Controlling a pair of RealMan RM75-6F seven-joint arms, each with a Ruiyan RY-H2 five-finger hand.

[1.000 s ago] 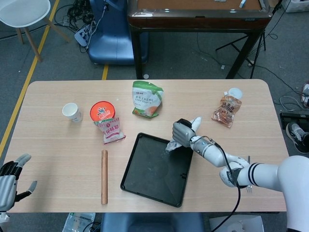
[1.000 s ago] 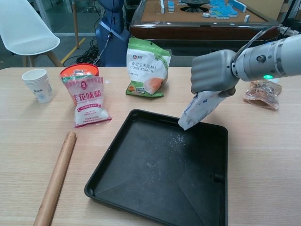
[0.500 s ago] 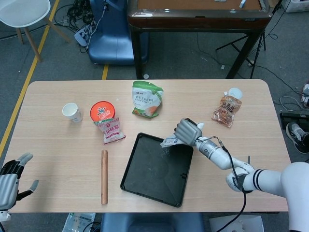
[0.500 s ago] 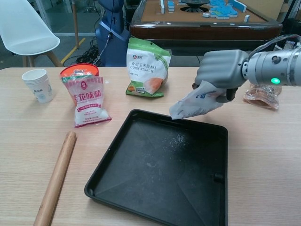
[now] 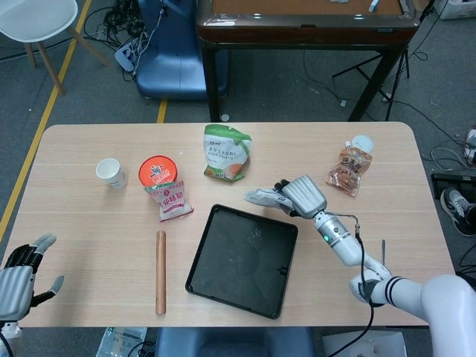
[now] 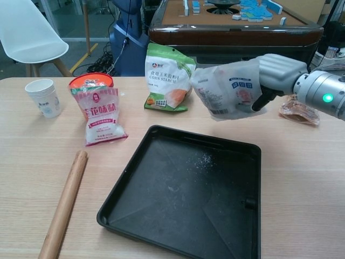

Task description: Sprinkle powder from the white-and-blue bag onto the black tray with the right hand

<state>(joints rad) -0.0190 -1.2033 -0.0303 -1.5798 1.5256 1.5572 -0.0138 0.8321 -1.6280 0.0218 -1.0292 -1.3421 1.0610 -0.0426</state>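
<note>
My right hand (image 5: pixel 302 195) (image 6: pixel 274 71) grips the white-and-blue bag (image 6: pixel 229 89) (image 5: pixel 263 198) by one end. The bag is held up roughly level above the far edge of the black tray (image 6: pixel 161 216) (image 5: pixel 223 282), its free end pointing left. A light dusting of white powder (image 6: pixel 204 158) lies on the tray's far part. My left hand (image 5: pixel 22 271) hovers open at the table's near left corner, holding nothing, and shows only in the head view.
A green corn starch bag (image 6: pixel 168 77) stands beyond the tray, and a red-lidded tub (image 6: pixel 90 81) with a pink packet (image 6: pixel 102 116), a paper cup (image 6: pixel 45 97) and a wooden rolling pin (image 6: pixel 63 205) lie left of the tray. A brown pouch (image 6: pixel 299 110) lies at the right.
The right hand has turned, swinging the bag from a mouth-down tilt over the tray up to a nearly level pose above the tray's far edge. The left hand barely moved.
</note>
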